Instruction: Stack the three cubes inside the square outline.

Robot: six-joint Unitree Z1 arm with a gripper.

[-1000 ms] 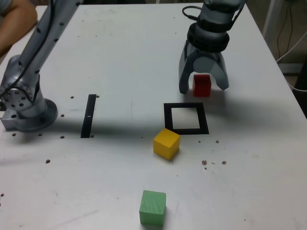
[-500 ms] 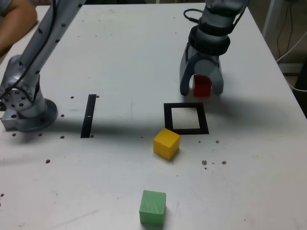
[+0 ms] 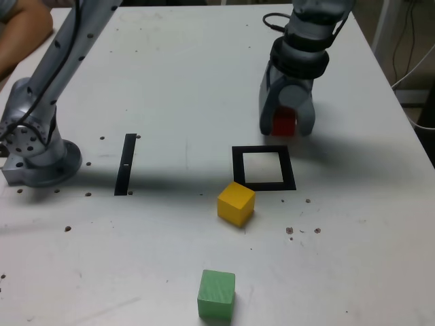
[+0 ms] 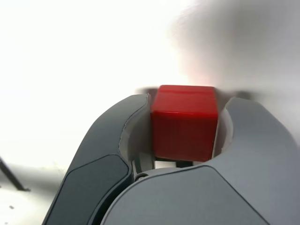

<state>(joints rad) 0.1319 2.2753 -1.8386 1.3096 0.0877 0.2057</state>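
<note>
My exterior view cuts off the upper arm (image 3: 309, 41) at its top edge. The gripper's fingers (image 3: 267, 121) hide the red cube's (image 3: 283, 123) sides there; whether both touch it, I can't quite tell.

The arm's base (image 3: 47, 163) is seen at the exterior view's left, with a grey link (image 3: 71, 58) slanted up and cut off by the top edge. The dark-banded wrist (image 3: 302, 54) is held further right, and the pincer (image 3: 287, 128) is pointed downward, its two curved fingers (image 4: 110, 126) drawn close, their inner faces opposed.
</note>
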